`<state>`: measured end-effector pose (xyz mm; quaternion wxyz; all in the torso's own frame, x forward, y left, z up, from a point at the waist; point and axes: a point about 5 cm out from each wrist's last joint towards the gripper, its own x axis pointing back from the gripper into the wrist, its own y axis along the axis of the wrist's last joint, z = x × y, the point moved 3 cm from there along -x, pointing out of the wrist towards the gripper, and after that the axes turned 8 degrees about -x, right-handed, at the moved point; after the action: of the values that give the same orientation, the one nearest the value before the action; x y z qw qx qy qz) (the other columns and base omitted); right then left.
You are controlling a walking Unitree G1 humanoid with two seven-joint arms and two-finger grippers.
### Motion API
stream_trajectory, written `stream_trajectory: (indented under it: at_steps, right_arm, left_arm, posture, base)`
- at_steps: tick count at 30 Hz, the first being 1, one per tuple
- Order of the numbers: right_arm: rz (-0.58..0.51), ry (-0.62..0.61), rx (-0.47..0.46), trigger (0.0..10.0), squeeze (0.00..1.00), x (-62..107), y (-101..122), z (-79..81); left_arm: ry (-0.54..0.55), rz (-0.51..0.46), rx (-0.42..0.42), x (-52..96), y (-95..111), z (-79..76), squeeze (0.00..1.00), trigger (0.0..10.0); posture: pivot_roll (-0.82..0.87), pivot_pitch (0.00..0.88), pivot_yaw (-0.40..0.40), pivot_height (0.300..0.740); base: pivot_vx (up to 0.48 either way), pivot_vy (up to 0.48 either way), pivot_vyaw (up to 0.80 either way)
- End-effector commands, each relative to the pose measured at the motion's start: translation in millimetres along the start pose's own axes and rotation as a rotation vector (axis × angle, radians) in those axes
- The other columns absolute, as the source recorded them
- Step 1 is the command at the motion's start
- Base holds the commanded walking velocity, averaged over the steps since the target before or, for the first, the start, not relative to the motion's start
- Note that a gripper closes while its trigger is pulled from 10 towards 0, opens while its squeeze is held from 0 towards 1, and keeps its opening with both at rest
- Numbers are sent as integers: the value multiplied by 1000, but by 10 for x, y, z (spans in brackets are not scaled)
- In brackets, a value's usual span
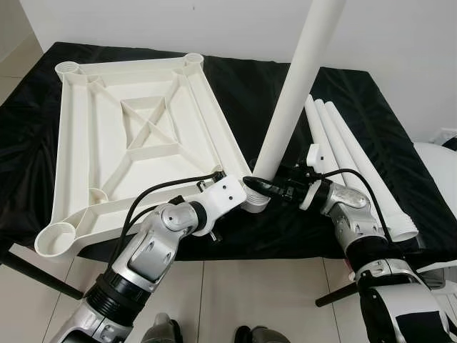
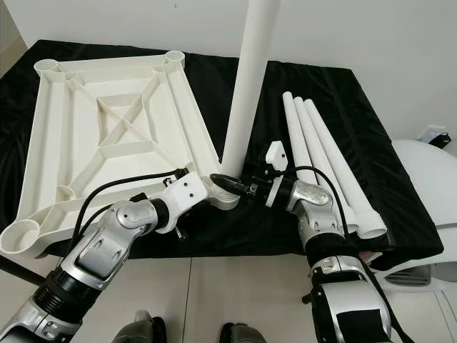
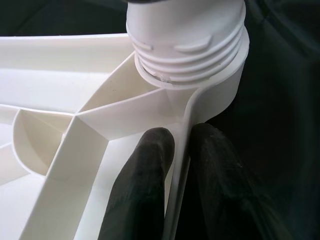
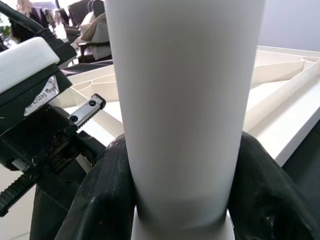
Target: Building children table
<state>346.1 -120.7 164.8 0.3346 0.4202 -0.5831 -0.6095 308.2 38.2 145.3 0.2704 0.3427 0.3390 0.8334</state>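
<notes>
- The tabletop (image 1: pixel 136 136) is laid upside down on the cloth (image 1: pixel 285 86).
- A leg (image 1: pixel 296 86) is stood upright in the tabletop's near right corner socket.
- Three spare legs (image 1: pixel 350 161) are laid right of the tabletop.

Open black cloth (image 2: pixel 235 236) between tabletop (image 2: pixel 107 128) and spare legs (image 2: pixel 321 150); upright leg (image 2: pixel 250 86) and both arms crowding the near corner.

Black cloth (image 1: pixel 285 93) over work surface, white wall (image 1: pixel 400 36) behind, pale tiled floor (image 1: pixel 257 293) below.
</notes>
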Motion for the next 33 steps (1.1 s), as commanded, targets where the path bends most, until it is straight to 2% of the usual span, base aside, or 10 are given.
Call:
stream_trajectory:
  at_steps: [1, 8, 13, 16, 23, 26, 29, 30, 33]
  right_arm:
    - [-48, -104, -42, 10000, 0, 125, 45, -84]
    - [-69, -181, -13, 10000, 0, 68, 0, 110]
    - [-94, -262, -28, 10000, 0, 18, -24, 230]
    - [-114, -326, -36, 10000, 0, -38, -19, 358]
    - [-138, -429, -47, 10000, 0, -84, 2, 431]
    - [-130, -569, -50, 10000, 0, -118, -29, 446]
    - [-119, -612, -29, 10000, 0, -129, -37, 450]
    - [-108, -687, -17, 10000, 0, -120, -55, 433]
    - [-102, -749, -16, 10000, 0, -107, -67, 415]
  left_arm:
    - [22, -44, -29, 36, 112, 24, 0, 10000]
    - [23, -45, -23, 32, 110, 4, 0, 10000]
    - [33, -45, -7, 22, 109, 6, 0, 10000]
    - [33, -45, -5, 16, 113, -11, 0, 10000]
    - [36, -43, 1, 16, 112, -19, 0, 10000]
    - [47, -38, 8, 15, 104, -5, 0, 10000]
    - [51, -37, 11, 14, 103, 0, 0, 10000]
    - [55, -33, 12, 12, 101, 4, 0, 10000]
    - [59, -31, 13, 12, 98, 9, 0, 10000]
  posture:
    - [-35, 109, -43, 740]
    - [-41, 110, -53, 740]
    - [-44, 110, -54, 740]
    - [-44, 107, -60, 740]
    - [-42, 105, -66, 740]
    - [-40, 102, -67, 740]
    - [-38, 99, -70, 740]
    - [-33, 97, -75, 740]
    - [-32, 98, -78, 740]
  base:
    - [0, 0, 0]
    - [0, 0, 0]
    - [0, 0, 0]
    - [0, 0, 0]
    - [0, 0, 0]
    - [0, 0, 0]
    - [0, 0, 0]
    - [0, 0, 0]
    - [0, 0, 0]
